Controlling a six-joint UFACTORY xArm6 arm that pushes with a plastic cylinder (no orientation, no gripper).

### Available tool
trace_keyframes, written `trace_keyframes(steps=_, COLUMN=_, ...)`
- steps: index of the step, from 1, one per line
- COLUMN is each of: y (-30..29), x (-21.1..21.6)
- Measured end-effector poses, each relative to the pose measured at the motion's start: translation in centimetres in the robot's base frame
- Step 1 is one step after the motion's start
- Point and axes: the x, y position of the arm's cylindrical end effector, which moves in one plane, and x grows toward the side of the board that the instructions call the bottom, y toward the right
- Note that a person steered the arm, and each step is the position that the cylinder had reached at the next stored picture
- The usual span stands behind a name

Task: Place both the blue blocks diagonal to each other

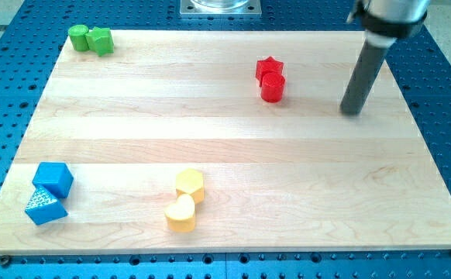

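Red cylinder lies nearest my tip; far to the view's lower left of my tip [352, 113], the blue cube [53, 178] touches the blue triangular block [45, 208], seemingly already diagonal. My tip touches nothing.

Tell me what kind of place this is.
Probably a robotics lab bench: a pale wooden board sits on a blue perforated metal table, small coloured plastic blocks lie in pairs, such as the two blue blocks, and my tip stands right of the red pair.
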Motion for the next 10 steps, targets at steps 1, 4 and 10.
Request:
trace_keyframes(steps=1, y=-4.9, x=8.4)
trace_keyframes(steps=4, y=-16.4, x=18.2)
trace_keyframes(steps=10, y=-43.3, x=9.8)
